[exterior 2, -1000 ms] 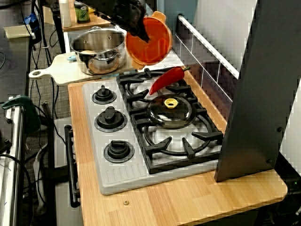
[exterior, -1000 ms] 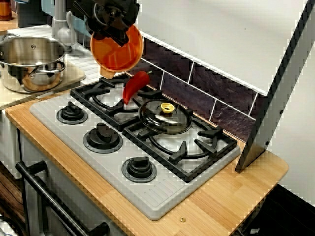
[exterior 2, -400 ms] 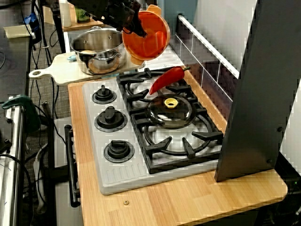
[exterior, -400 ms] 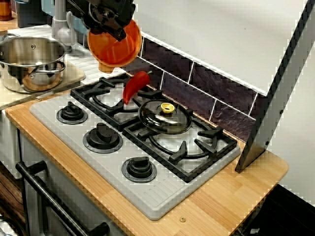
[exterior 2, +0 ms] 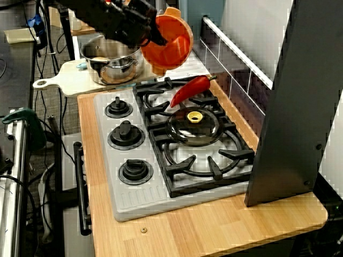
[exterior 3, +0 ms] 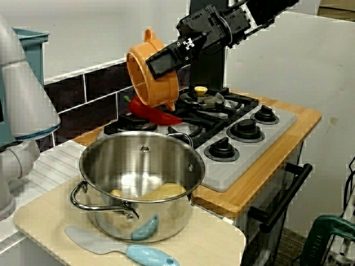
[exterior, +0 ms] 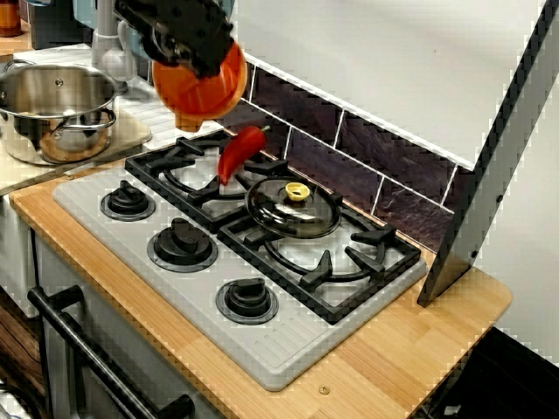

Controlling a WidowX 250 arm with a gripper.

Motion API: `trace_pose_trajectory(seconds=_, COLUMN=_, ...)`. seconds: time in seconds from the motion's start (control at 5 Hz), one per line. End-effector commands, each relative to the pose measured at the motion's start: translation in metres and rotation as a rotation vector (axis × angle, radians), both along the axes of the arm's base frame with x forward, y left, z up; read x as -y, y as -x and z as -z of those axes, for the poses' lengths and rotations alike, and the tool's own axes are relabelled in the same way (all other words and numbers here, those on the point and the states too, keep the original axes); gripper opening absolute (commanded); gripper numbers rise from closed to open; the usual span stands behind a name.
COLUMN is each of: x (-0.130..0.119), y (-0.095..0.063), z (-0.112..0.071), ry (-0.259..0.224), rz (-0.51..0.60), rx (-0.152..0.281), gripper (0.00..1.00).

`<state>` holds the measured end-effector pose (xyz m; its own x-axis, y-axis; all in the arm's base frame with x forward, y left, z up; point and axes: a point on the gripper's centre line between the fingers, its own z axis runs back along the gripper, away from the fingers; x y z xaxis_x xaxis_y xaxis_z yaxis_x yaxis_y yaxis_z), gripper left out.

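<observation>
My gripper [exterior: 199,45] is shut on the rim of an orange plastic bowl [exterior: 203,89], which hangs tipped on its side above the stove's back left corner. In the view from above, the gripper [exterior 2: 151,31] and bowl [exterior 2: 172,44] sit between the steel pot [exterior 2: 110,60] and the tiled wall. The pot-side view has the gripper [exterior 3: 167,57] clamping the bowl [exterior 3: 147,83] with its mouth facing away from the steel pot [exterior 3: 141,177]. Below the bowl a red pepper [exterior: 238,153] [exterior 2: 188,91] [exterior 3: 155,114] lies on the back left burner grate.
A glass lid with a yellow knob [exterior: 293,208] [exterior 2: 194,124] rests on the neighbouring burner. The steel pot stands on a cutting board [exterior 3: 50,227] left of the stove, with yellow pieces inside and a blue spatula [exterior 3: 130,252] beside it. A tall dark panel [exterior 2: 300,96] stands at the counter's right end.
The gripper has barely moved the orange bowl. The pepper and lid have not moved.
</observation>
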<state>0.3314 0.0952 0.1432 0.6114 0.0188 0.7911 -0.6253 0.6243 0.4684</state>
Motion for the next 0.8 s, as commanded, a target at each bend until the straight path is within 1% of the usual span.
trace_pose_trajectory(seconds=0.0, x=0.007, y=0.009, z=0.002, ry=-0.020, rz=-0.008, rx=0.072, gripper=0.00)
trace_pose_trajectory(seconds=0.2, x=0.012, y=0.013, z=-0.002, ry=-0.033, rz=-0.013, rx=0.092, gripper=0.00)
trace_pose_trajectory(seconds=0.4, x=0.012, y=0.010, z=-0.016, ry=-0.028, rz=-0.013, rx=0.121, gripper=0.00)
trace_pose_trajectory(seconds=0.6, x=0.012, y=0.006, z=-0.015, ry=-0.025, rz=-0.021, rx=0.140, gripper=0.00)
